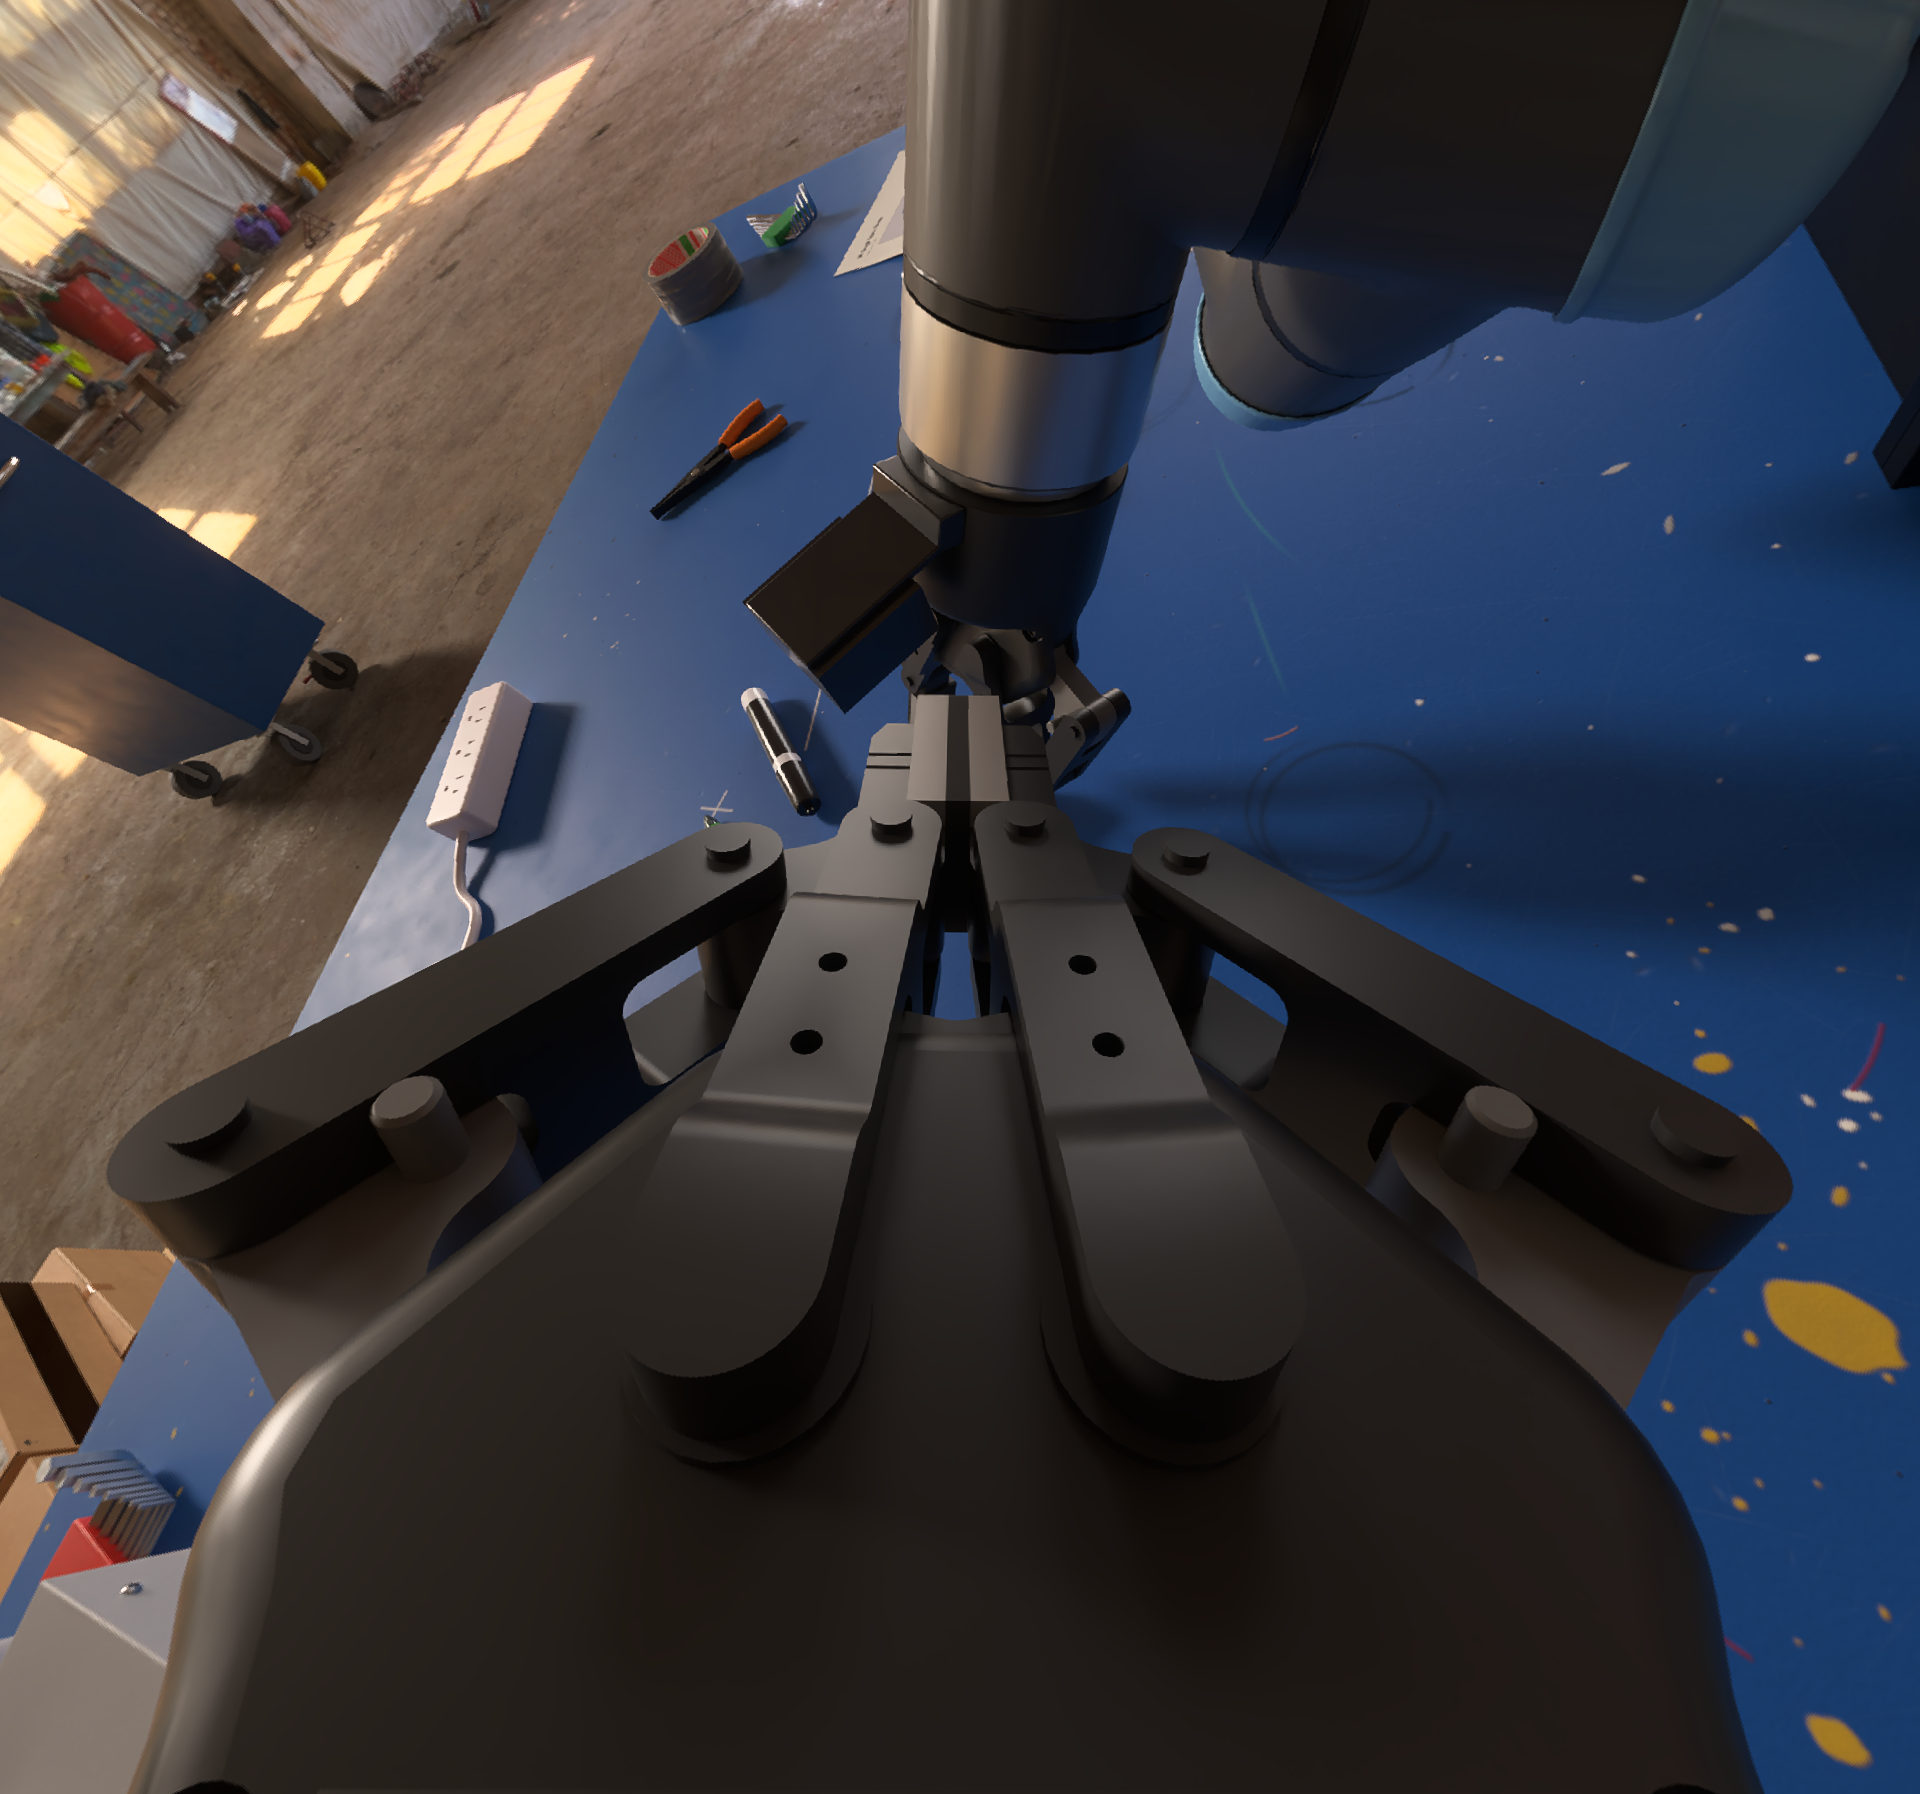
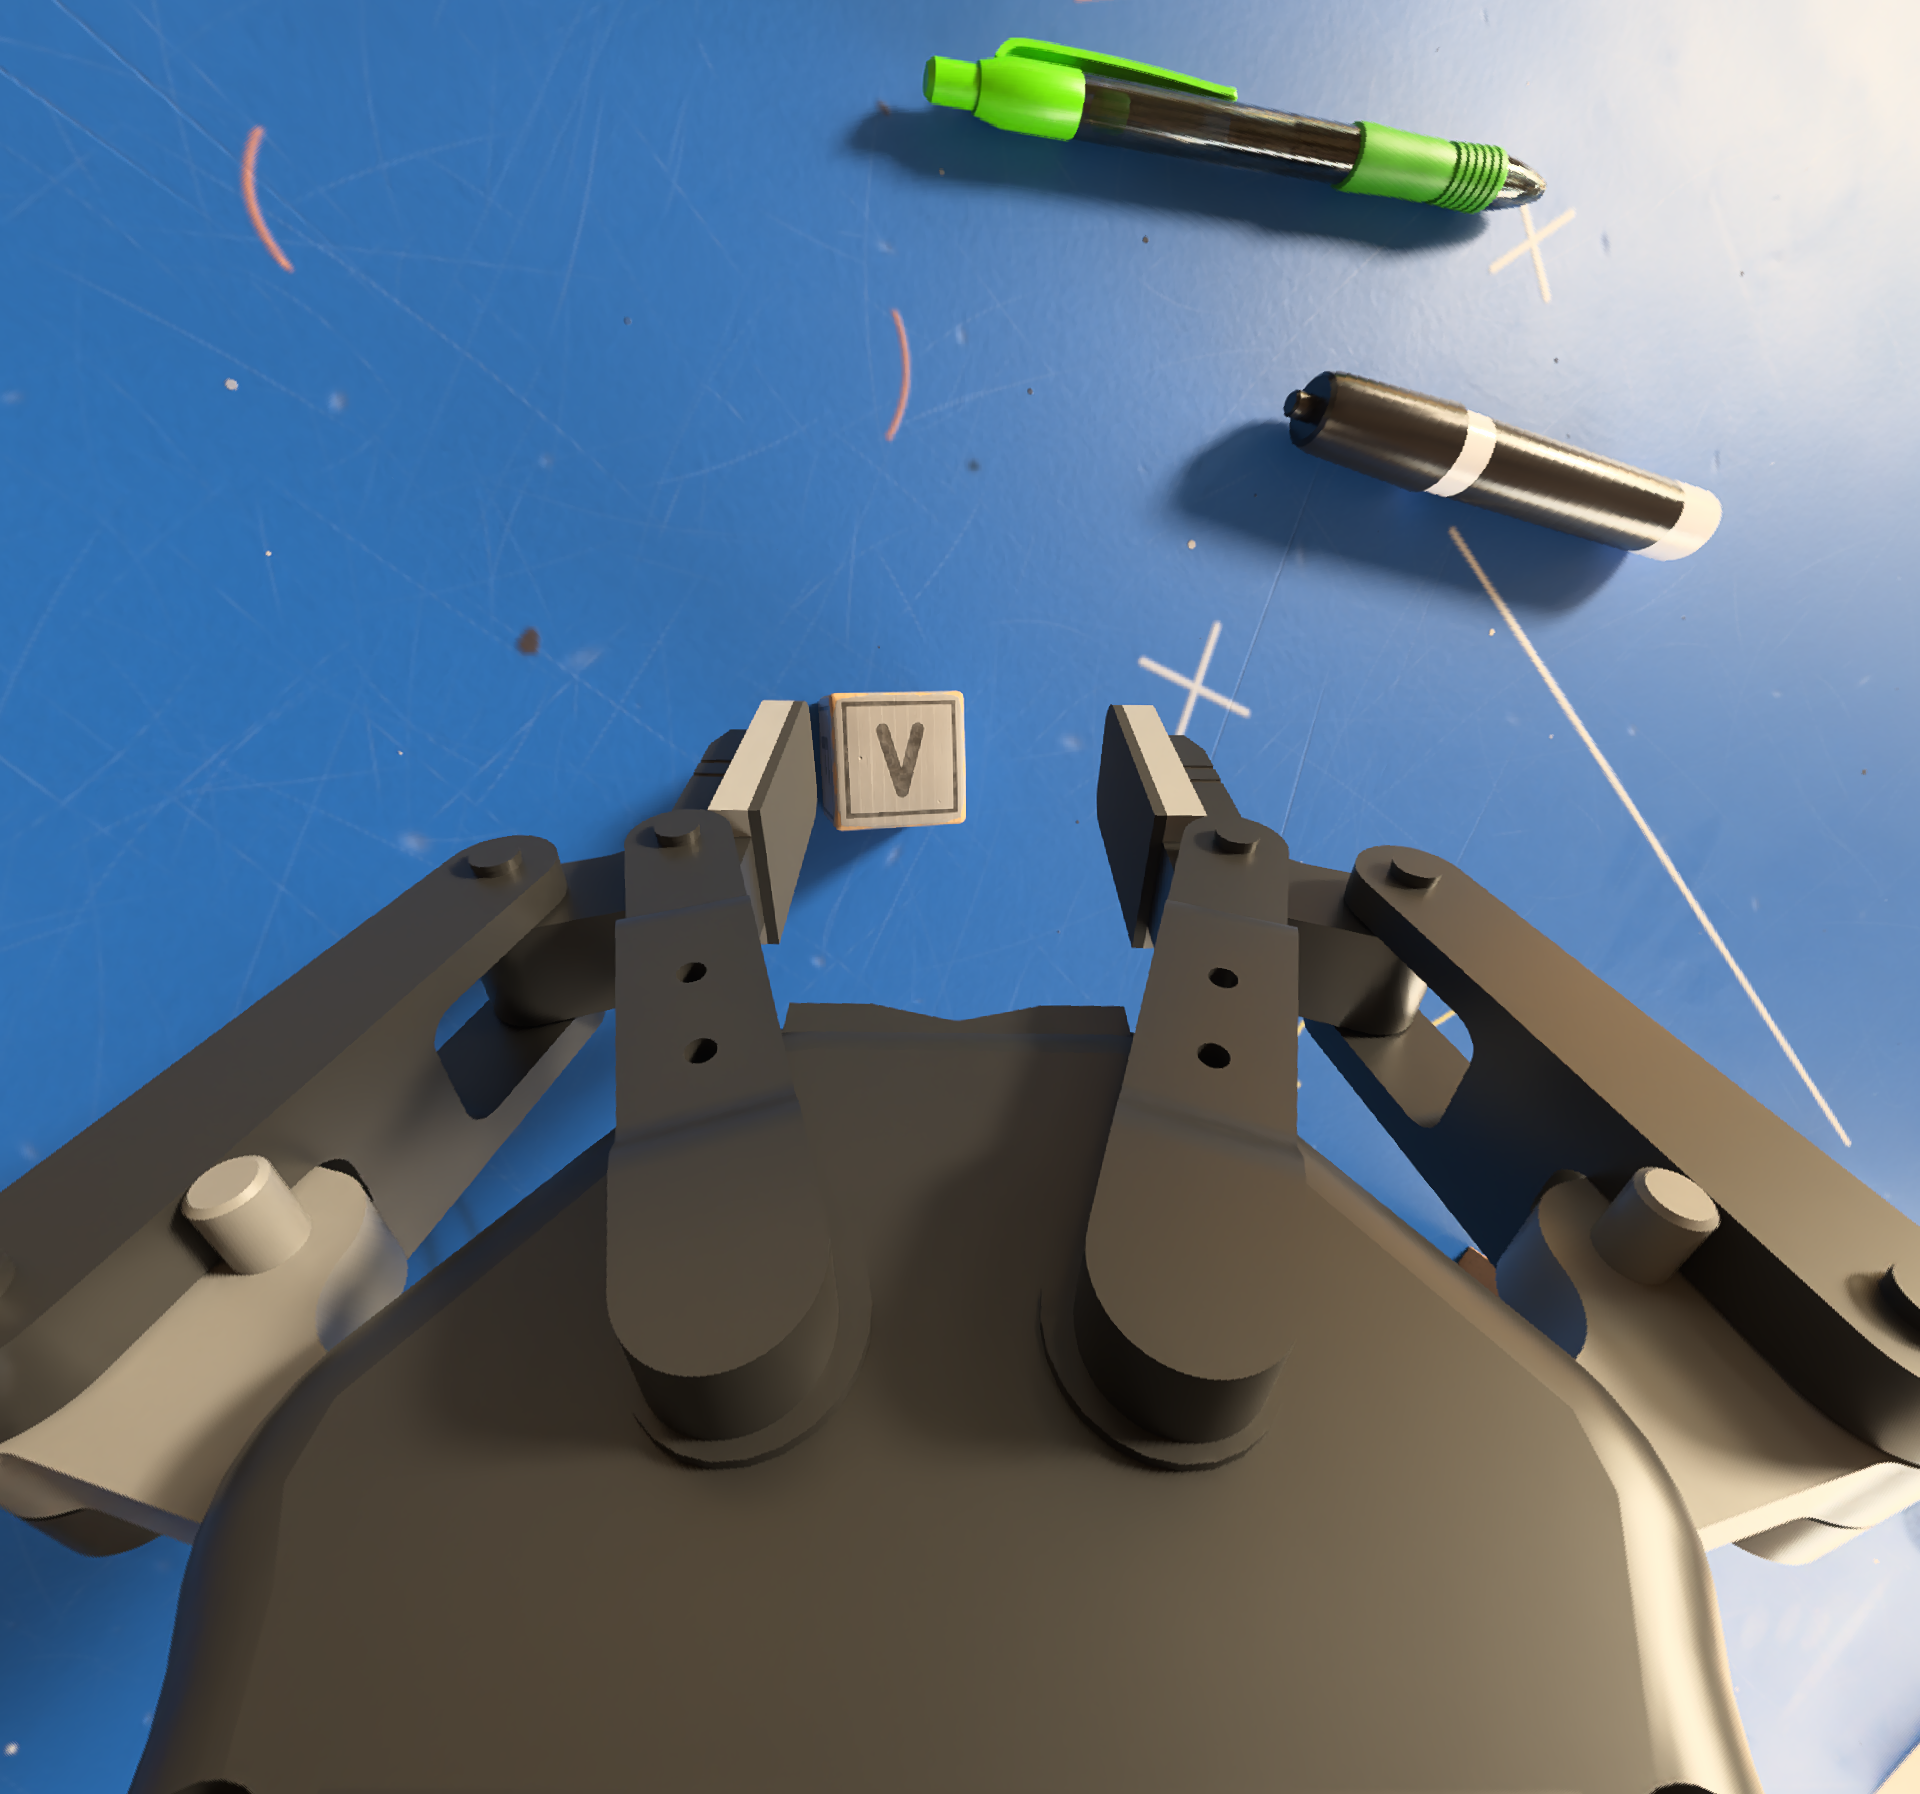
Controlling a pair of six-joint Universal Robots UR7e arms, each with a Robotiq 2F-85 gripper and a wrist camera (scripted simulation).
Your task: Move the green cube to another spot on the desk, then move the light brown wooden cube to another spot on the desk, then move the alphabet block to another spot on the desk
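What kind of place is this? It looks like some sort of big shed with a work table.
Probably a workshop in a large hall or warehouse. A paint-spattered blue desk holds pliers, a roll of tape and a power strip; beyond it lies a bare dirt-coloured floor with sunlit patches.

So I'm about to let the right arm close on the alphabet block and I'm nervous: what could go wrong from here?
1. The alphabet block sits off-centre in the open right tool, close against one finger; closing may shove or twist it.
2. The black marker and green pen lie ahead; a careless placement could knock them.
3. The shut left tool sits near the right arm; collision possible.
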